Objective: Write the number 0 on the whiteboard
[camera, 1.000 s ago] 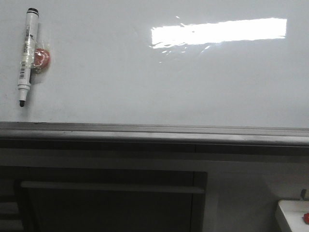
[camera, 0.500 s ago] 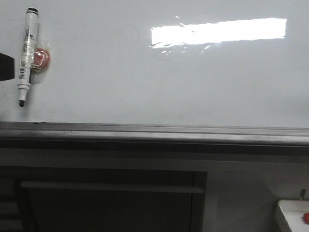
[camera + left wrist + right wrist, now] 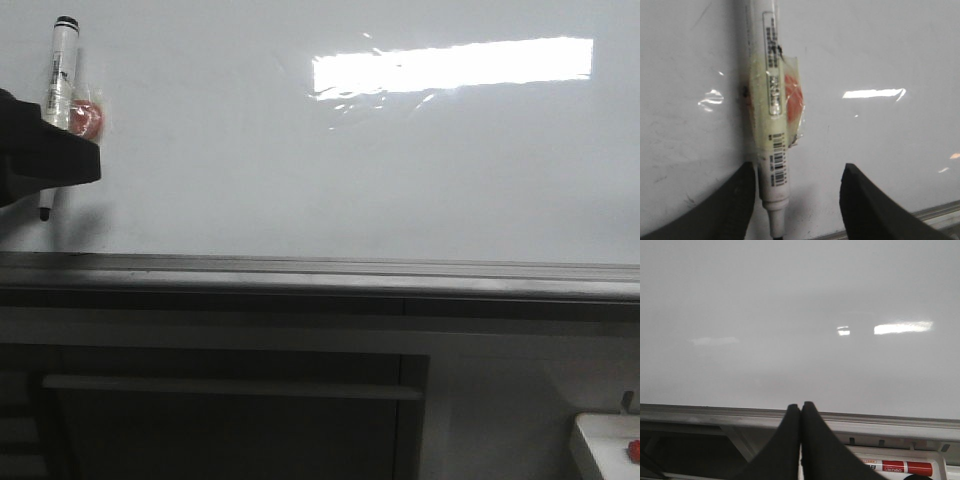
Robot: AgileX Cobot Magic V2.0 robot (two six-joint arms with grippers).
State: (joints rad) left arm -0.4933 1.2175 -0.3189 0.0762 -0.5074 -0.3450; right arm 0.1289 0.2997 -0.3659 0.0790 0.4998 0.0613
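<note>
left end effector point(image 3: 795, 205) open, marker pen point(image 3: 767, 115) between the fingers, touching neither.

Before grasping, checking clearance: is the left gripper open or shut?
Open: the left gripper has its fingers spread, the marker between them, untouched.

Front and both wrist views face the whiteboard point(image 3: 350, 160) closely.

Dim room, dark cabinet point(image 3: 230, 410) below, pale horizontal bar point(image 3: 235, 386) across its front, lighter grey panel point(image 3: 500, 410) to the right, white tray point(image 3: 608, 448) at the lower right corner holding something small and red point(image 3: 633, 451), overhead strip light mirrored above
</note>
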